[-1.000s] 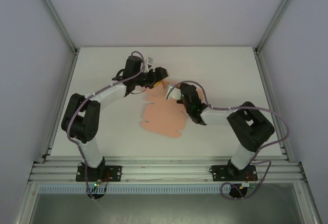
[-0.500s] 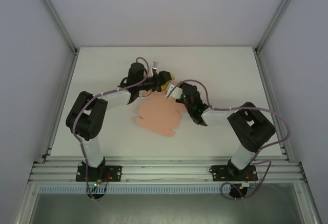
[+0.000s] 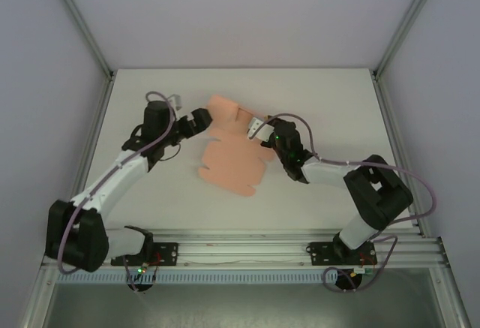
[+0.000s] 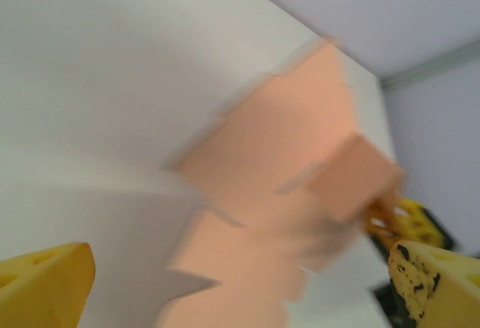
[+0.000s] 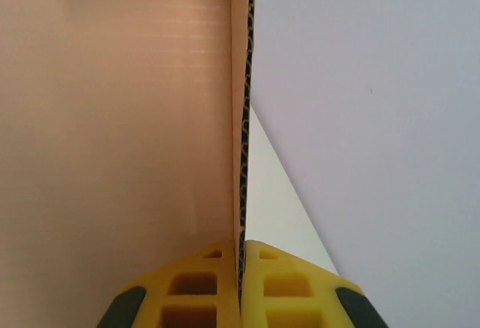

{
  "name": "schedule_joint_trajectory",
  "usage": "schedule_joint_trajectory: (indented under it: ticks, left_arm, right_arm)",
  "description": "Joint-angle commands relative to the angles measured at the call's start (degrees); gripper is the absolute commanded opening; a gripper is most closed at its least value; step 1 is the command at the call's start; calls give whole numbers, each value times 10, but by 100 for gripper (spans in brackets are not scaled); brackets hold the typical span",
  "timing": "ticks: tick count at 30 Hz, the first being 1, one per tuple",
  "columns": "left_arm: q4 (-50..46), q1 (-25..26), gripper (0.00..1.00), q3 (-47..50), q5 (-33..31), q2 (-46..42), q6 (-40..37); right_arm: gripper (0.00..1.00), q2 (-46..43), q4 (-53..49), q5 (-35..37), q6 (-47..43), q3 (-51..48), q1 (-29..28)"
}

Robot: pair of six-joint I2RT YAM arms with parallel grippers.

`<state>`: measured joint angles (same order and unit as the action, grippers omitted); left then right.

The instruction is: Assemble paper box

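Just ahead of the left gripper [image 3: 196, 120], a little beyond its fingertips, lies the paper box [image 3: 231, 157]. It is a salmon-pink die-cut sheet, mostly flat on the table [image 3: 330, 103]. This gripper stands spread wide with nothing between its fingers. From its own wrist camera the yellow fingertips [image 4: 46, 289] sit far apart at the bottom corners, with the sheet in the open space beyond them. I judge it is held clear like this so it can come in on a new panel or flap.

Across the sheet, the right gripper [image 3: 257, 127] is pinched tight on the card's far-side edge. Its wrist view shows the corrugated edge running straight up out of the closed yellow pads [image 5: 202, 279], with the pink face to their left. Beside that grip one flap [image 4: 352, 178] stands raised off the flat. The pinch most likely anchors the sheet and holds that fold up while the other arm works.

No walls are joined yet, so there is no box as such, and nothing lies on or in the card.
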<state>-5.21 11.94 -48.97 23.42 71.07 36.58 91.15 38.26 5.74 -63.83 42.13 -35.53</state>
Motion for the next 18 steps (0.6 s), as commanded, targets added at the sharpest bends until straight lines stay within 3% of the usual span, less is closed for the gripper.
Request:
schedule_joint_trajectory:
  ticks: [1,5,9,13,18]
  left_arm:
    - [-54,-32,100,39,-98,-4,-46]
    - [-33,-55,100,38,-71,52,-46]
    - [4,-55,93,30,2,100,-88]
    - [88,-55,91,73,101,99,-96]
    - [165,-54,91,105,162,104,-83]
  right_arm:
    - [0,-24,-22,-27,21,-5,4]
    - [0,-33,-49,-49,27,14,5]
    - [0,-37,-63,-53,29,28,4]
    - [0,-35,-64,-49,34,35,4]
    - [0,-37,-68,-57,43,35,4]
